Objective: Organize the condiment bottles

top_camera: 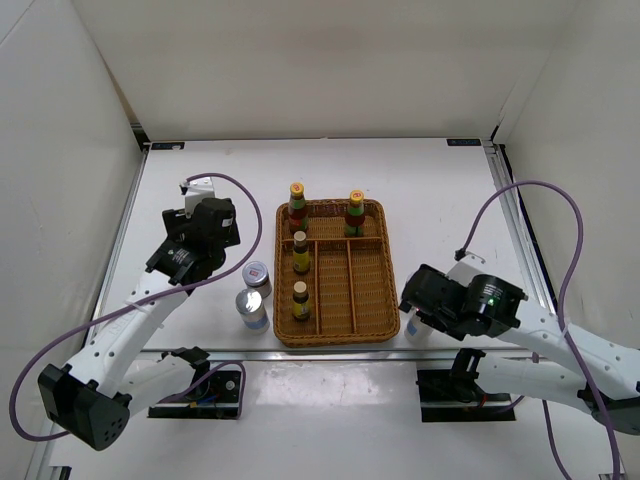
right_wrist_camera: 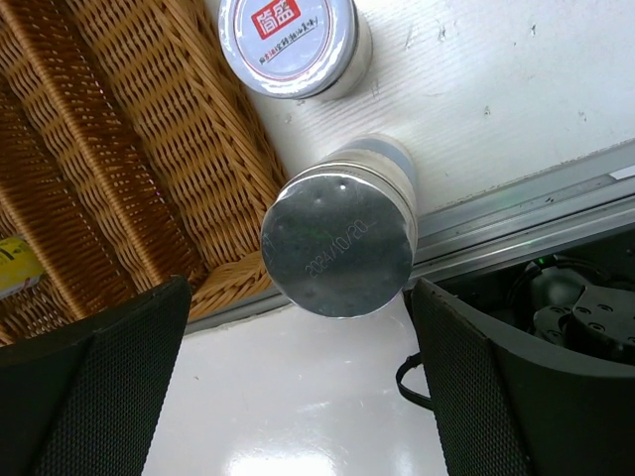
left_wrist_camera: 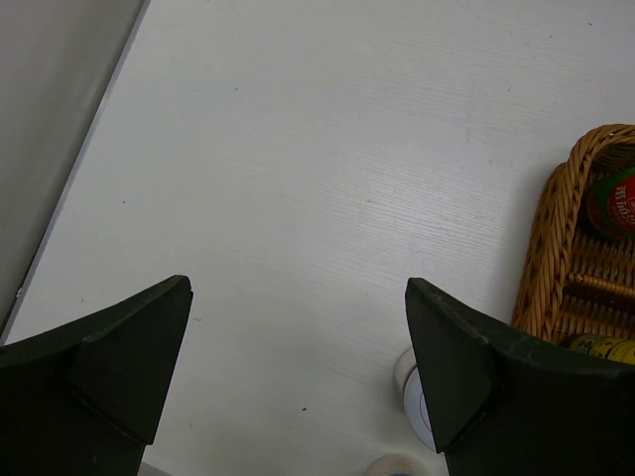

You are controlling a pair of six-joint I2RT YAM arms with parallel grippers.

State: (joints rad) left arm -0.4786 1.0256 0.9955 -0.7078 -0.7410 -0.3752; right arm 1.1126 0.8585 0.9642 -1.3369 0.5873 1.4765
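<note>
Two tall green-necked bottles (top_camera: 297, 203) (top_camera: 355, 211) stand at the back of the wicker tray (top_camera: 372, 300). Two small brown bottles (top_camera: 301, 250) (top_camera: 300, 300) stand in its left lane. Two silver-lidded jars (top_camera: 257, 276) (top_camera: 253, 308) stand left of the tray. Two more jars stand off the tray's near right corner: a plain-lidded one (right_wrist_camera: 337, 243) and a labelled one (right_wrist_camera: 288, 38). My right gripper (right_wrist_camera: 298, 367) (top_camera: 413, 305) is open and hovers above the plain-lidded jar. My left gripper (left_wrist_camera: 298, 367) (top_camera: 222, 232) is open and empty over bare table, with a jar (left_wrist_camera: 409, 389) by its right finger.
White walls enclose the table on the left, back and right. A metal rail (right_wrist_camera: 516, 223) runs along the table's near edge by the right jars. Purple cables loop from both arms. The tray's corner (left_wrist_camera: 556, 248) lies to the right of my left gripper.
</note>
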